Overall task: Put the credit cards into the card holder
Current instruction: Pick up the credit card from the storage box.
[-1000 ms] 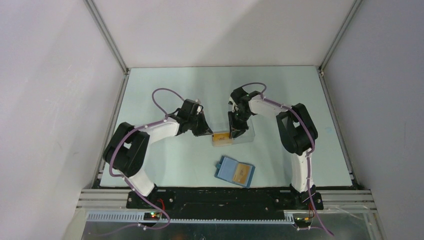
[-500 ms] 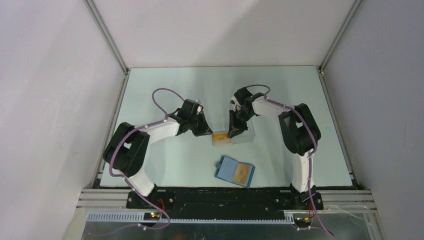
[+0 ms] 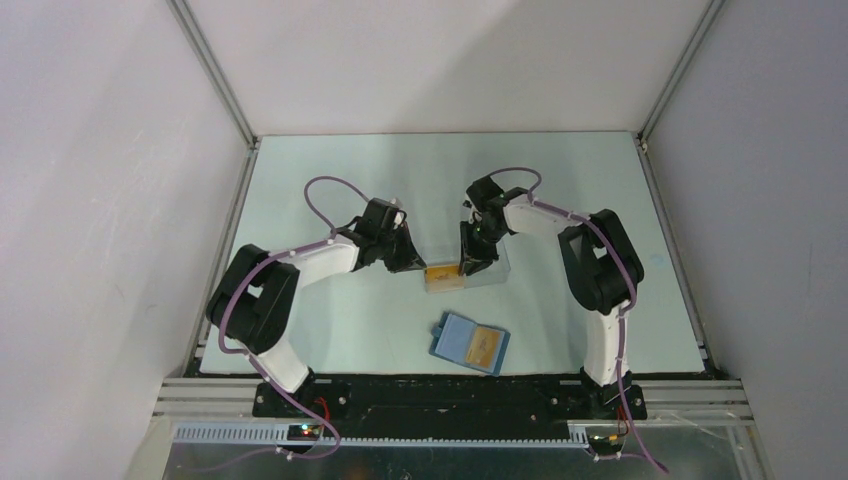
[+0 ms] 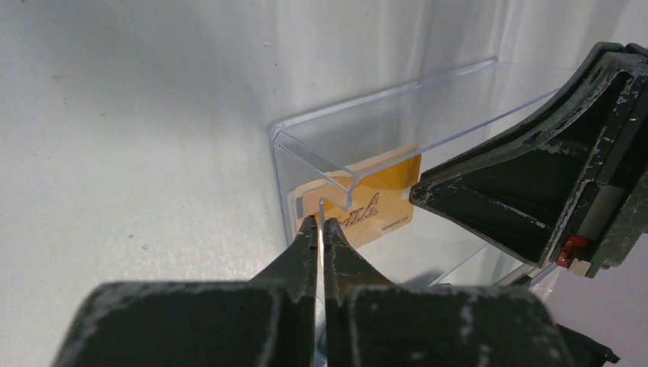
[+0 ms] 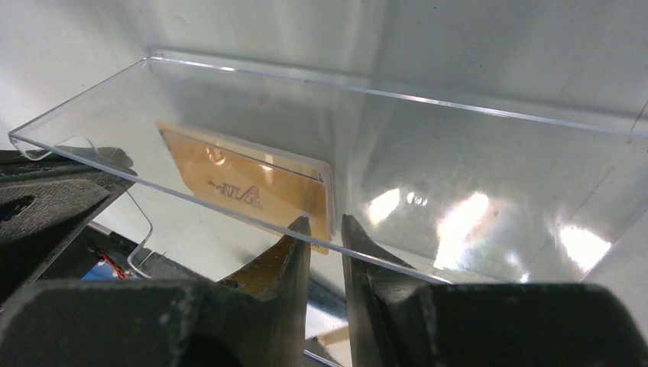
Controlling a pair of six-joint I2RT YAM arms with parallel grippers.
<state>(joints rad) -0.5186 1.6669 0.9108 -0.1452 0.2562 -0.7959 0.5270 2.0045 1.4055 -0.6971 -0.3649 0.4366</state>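
Note:
An orange-gold credit card (image 3: 441, 275) lies flat inside a clear plastic box (image 3: 487, 272) at mid-table. My left gripper (image 3: 418, 266) is shut on the box's thin left end wall (image 4: 319, 222). My right gripper (image 5: 326, 223) reaches into the box from the right. Its jaws are a narrow gap apart, straddling the end of the card (image 5: 244, 180) without pinching it. The blue card holder (image 3: 460, 337) lies open nearer the bases, with another orange credit card (image 3: 487, 347) on its right half.
The box (image 4: 382, 130) is open-topped with thin transparent walls. In the left wrist view the right gripper's dark fingers (image 4: 520, 199) fill the right side. Grey side walls and metal rails border the pale table (image 3: 330, 180).
The right wrist has shifted slightly to the right over the box. The left arm, box, card and card holder stay where they were.

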